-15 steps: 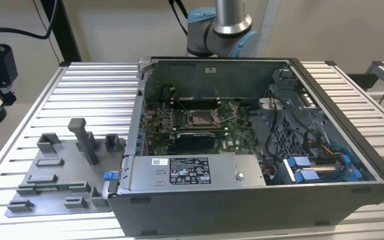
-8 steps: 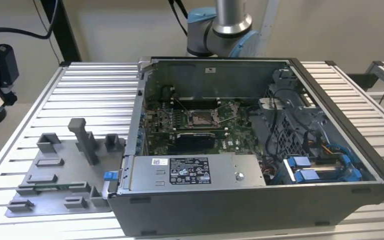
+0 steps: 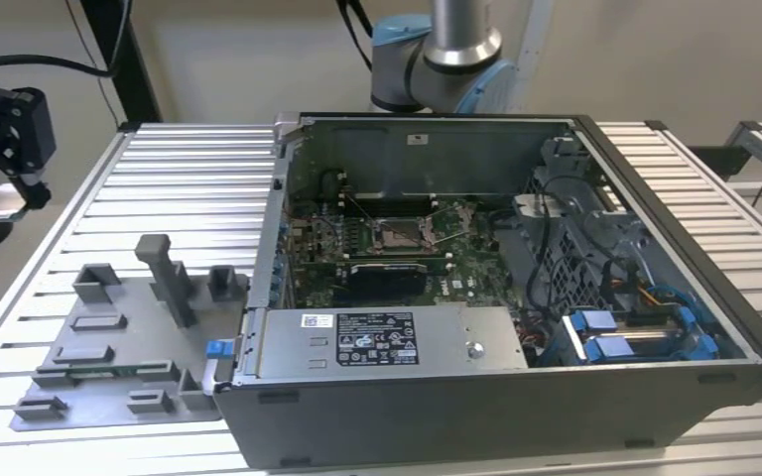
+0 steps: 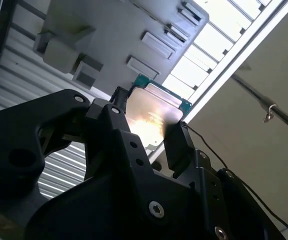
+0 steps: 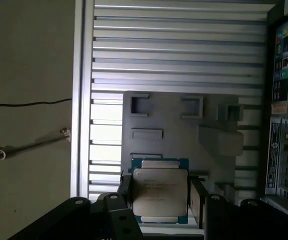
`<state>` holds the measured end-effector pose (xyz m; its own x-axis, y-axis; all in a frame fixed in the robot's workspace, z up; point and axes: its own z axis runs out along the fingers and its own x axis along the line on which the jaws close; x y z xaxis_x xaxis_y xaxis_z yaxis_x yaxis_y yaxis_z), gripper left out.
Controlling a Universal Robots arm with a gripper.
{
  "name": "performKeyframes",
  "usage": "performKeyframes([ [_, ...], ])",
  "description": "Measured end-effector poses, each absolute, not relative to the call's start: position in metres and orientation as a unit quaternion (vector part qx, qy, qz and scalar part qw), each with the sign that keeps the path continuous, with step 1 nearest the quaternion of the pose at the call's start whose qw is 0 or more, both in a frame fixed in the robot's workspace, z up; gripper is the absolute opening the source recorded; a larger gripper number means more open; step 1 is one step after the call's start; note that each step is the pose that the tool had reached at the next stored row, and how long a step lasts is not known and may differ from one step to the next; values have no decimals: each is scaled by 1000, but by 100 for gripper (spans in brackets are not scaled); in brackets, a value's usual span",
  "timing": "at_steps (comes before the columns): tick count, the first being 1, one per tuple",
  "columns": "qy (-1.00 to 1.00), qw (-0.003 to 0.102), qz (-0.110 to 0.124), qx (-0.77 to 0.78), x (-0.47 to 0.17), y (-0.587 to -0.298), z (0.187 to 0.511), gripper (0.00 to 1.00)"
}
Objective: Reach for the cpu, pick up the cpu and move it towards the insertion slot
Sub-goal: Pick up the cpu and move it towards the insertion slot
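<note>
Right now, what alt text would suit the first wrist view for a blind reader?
The gripper holds the cpu by two opposite edges, metal top facing the camera. Behind it lie the grey fixture tray, the slatted table and part of the computer case.

I read no text anywhere. Black label (image 3: 378, 340) on power supply housing (image 3: 487, 337), exterior view: print lines, too small for me. Small white sticker (image 3: 315, 319) just beside it: same. cpu (image 5: 160, 192) lid, first wrist view: faint print, illegible. Pale strip label (image 5: 274, 145) on computer case (image 5: 286, 170): illegible.
</note>
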<state>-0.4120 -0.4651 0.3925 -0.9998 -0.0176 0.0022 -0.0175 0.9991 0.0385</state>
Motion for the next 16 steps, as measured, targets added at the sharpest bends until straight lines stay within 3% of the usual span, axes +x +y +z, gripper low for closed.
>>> performKeyframes([
  [16, -1000, 1, -19, 9, -372, -465, 393, 0],
])
